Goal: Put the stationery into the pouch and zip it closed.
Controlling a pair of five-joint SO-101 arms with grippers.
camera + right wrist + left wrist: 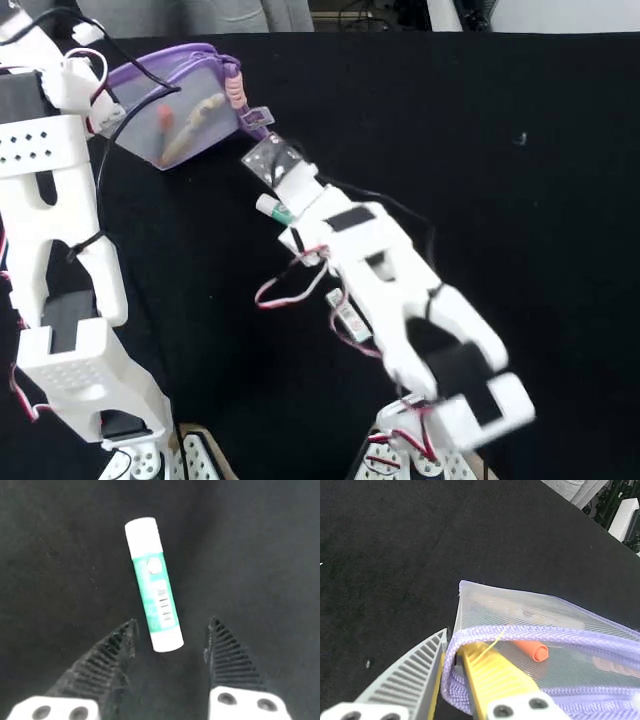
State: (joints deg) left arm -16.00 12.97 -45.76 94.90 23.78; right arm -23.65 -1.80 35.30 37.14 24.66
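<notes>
A clear pouch [178, 112] with purple zip trim sits at the back left, with an orange pen [532, 650] and a pale item inside it. My left gripper [453, 641] is shut on the pouch's purple end edge [451, 652] and appears at the pouch's left end [104, 98] in the high view. A white and green glue stick [152, 585] lies flat on the black table. My right gripper [172, 626] hangs open above it, its fingers either side of the stick's near end without touching. From above, the glue stick [272, 208] pokes out beside the right gripper [270, 162].
The pouch's zip pull with a pink cord [235, 88] and a small tag [256, 117] points toward the right arm. Loose red and white wires [290, 285] hang off that arm. The black table [520, 180] stretches to the right.
</notes>
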